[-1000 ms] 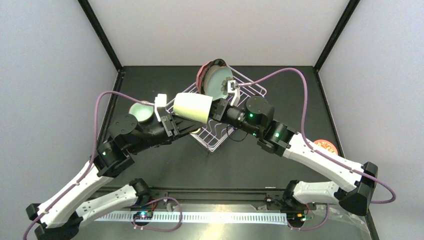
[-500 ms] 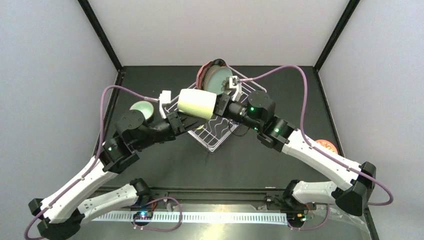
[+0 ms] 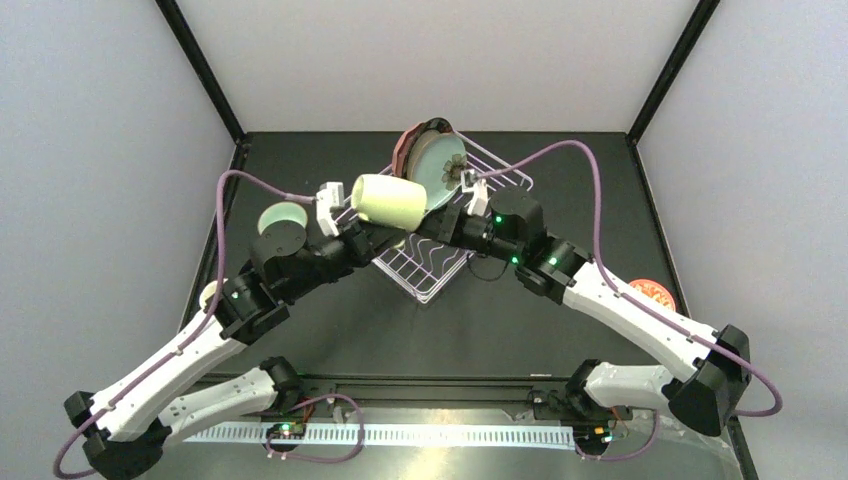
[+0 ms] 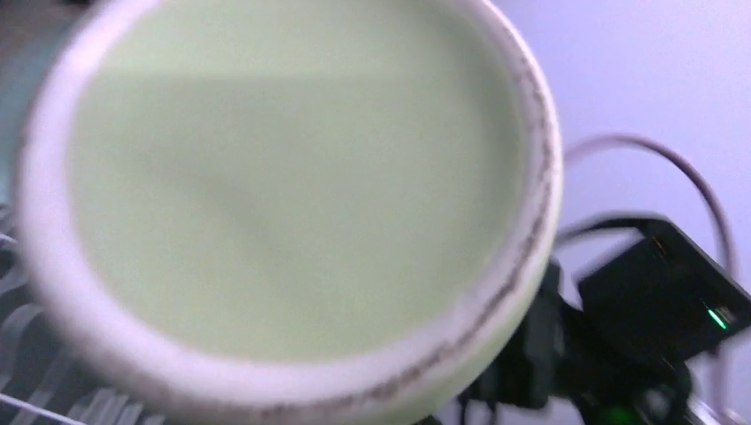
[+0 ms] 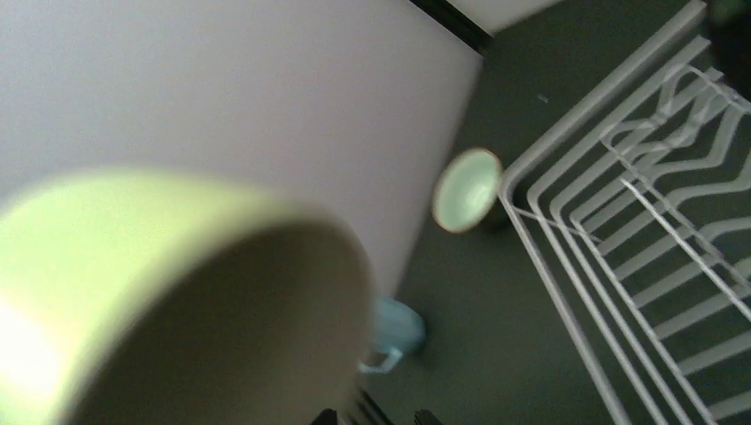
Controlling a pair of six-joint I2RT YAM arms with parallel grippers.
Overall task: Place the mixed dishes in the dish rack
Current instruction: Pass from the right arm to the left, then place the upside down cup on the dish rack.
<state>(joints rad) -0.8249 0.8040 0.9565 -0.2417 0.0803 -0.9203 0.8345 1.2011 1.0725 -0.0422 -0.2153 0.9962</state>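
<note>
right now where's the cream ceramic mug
Top view, centre: the cream ceramic mug is on its side above the left edge of the white wire dish rack, between the pale-green bowl and the upright plates.

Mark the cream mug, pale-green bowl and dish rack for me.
cream mug [image 3: 388, 200]: top view, on its outer side wall.
pale-green bowl [image 3: 281, 214]: top view, on its inside surface.
dish rack [image 3: 428, 272]: top view, on the bare wire floor at its near end.
</note>
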